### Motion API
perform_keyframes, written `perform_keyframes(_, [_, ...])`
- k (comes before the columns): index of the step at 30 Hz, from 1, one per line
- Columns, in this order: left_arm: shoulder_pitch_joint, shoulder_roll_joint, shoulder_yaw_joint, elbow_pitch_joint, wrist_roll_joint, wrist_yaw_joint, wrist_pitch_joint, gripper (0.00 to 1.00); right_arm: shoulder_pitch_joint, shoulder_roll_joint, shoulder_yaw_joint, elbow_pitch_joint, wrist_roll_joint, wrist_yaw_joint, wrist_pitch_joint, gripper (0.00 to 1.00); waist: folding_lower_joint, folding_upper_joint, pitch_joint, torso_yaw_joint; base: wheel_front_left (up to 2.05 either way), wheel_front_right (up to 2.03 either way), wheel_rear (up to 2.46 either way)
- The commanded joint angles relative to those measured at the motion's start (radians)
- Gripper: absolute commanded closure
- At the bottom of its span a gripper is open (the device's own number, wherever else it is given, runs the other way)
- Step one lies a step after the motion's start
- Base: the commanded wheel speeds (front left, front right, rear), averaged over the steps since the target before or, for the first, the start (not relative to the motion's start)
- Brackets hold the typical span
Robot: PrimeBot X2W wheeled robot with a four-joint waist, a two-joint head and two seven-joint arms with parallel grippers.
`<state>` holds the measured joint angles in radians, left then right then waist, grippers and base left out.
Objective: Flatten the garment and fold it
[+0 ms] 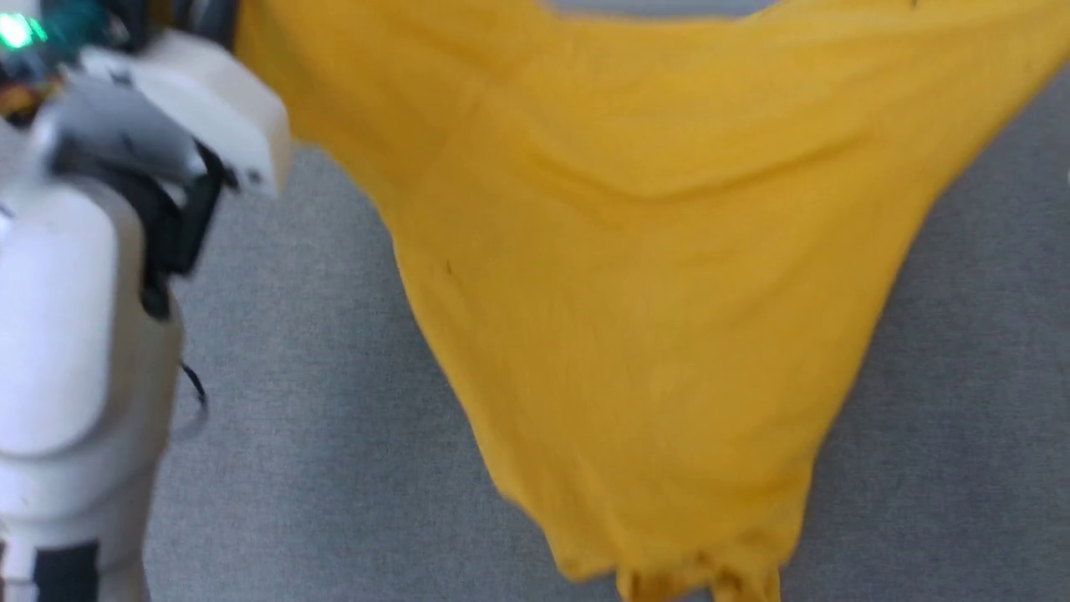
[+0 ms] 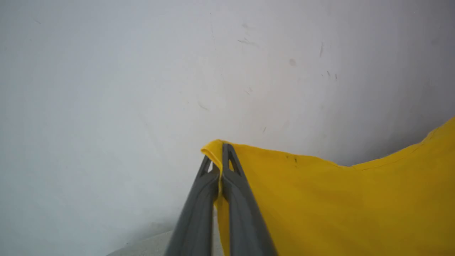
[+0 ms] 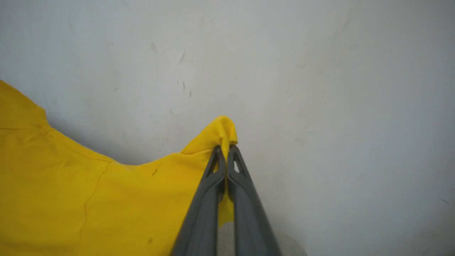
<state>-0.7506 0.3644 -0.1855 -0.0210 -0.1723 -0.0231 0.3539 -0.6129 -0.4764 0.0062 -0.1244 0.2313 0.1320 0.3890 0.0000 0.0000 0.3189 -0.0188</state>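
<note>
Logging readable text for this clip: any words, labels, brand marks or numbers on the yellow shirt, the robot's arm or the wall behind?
No text can be read here.
The garment shows plain yellow cloth.
The pale arm is blurred, with no legible label.
The wall bears only scuff marks.

One garment (image 1: 635, 318), yellow. Two grippers: left gripper (image 2: 222, 156), right gripper (image 3: 225, 153). Two dark fingers (image 2: 199, 213) each, four total. One white robot arm (image 1: 75, 334). One pale wall (image 2: 142, 71).
</note>
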Motion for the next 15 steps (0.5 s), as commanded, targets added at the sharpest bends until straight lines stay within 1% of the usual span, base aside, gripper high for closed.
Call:
perform_keyframes(1, [-0.089,0.015,-0.003,0.0,0.019,-0.013,0.005,1.0,-0.099,-0.027,0.042,0.031,0.004,-0.001,0.011,1.0,0.0,0.0,-0.057,-0.023,0.0,0.0,0.0])
perform_keyframes(2, [-0.089,0.015,-0.003,0.0,0.019,-0.013,0.005,1.0,-0.099,-0.027,0.042,0.031,0.004,-0.001,0.011,1.0,0.0,0.0,-0.057,-0.023,0.0,0.0,0.0])
perform_keyframes(6, [-0.228,0.039,-0.009,0.045,0.044,-0.03,0.022,1.0,-0.256,-0.053,0.108,0.113,-0.004,-0.001,0.016,1.0,0.0,0.0,-0.092,-0.036,0.0,0.0,0.0])
perform_keyframes(10, [-0.367,0.074,-0.016,0.1,0.069,-0.048,0.05,1.0,-0.409,-0.065,0.17,0.206,-0.017,-0.001,0.018,1.0,0.0,0.0,-0.113,-0.054,0.0,0.0,0.0])
perform_keyframes(15, [-0.518,0.073,-0.022,0.169,0.065,-0.059,0.103,1.0,-0.57,-0.066,0.228,0.316,-0.025,-0.001,0.009,1.0,0.0,0.0,-0.128,-0.069,0.0,0.0,0.0])
